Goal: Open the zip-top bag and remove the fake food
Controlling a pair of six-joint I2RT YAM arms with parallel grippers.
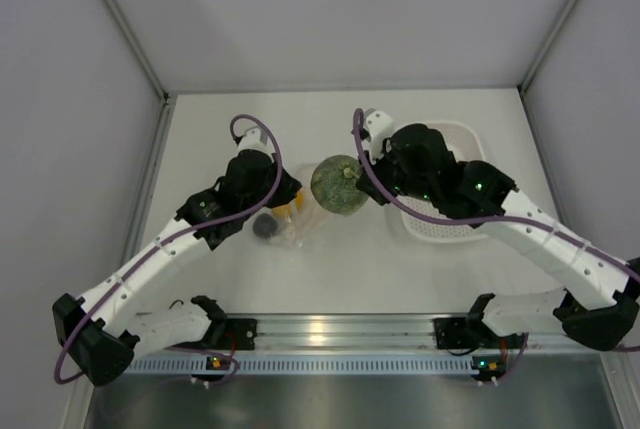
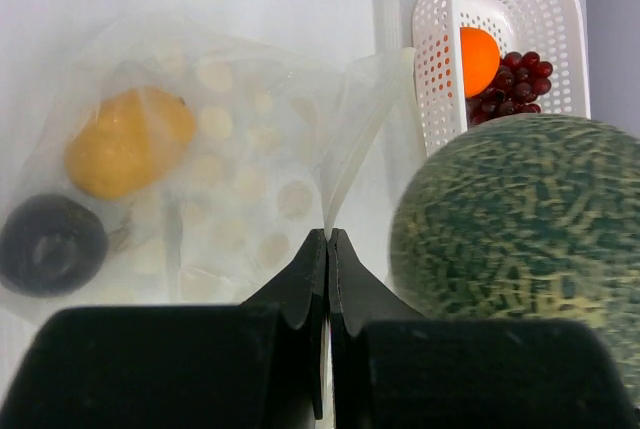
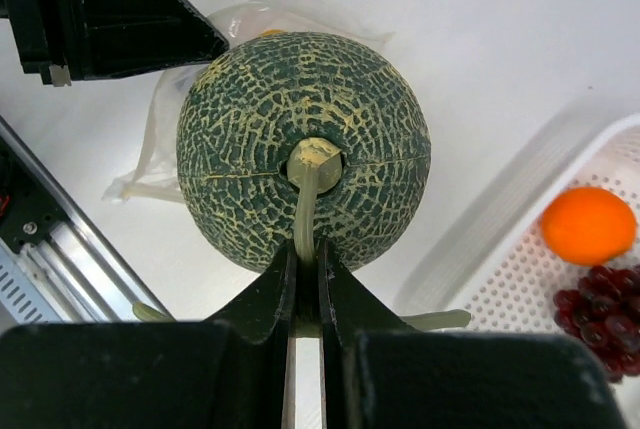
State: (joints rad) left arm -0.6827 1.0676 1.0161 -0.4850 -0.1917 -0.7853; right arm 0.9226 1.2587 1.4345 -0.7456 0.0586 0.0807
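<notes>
White table [image 1: 360,261], clear dotted zip-top bag [image 1: 293,227] lying left of centre, white perforated basket [image 1: 440,232] on the right

A white perforated basket [image 1: 440,229] sits on the right half of the white bench [image 1: 390,274]. A silver slotted rail [image 1: 330,329] runs along the bench's near edge, and pale grey panels [image 1: 340,9] close in its back and both sides.
</notes>
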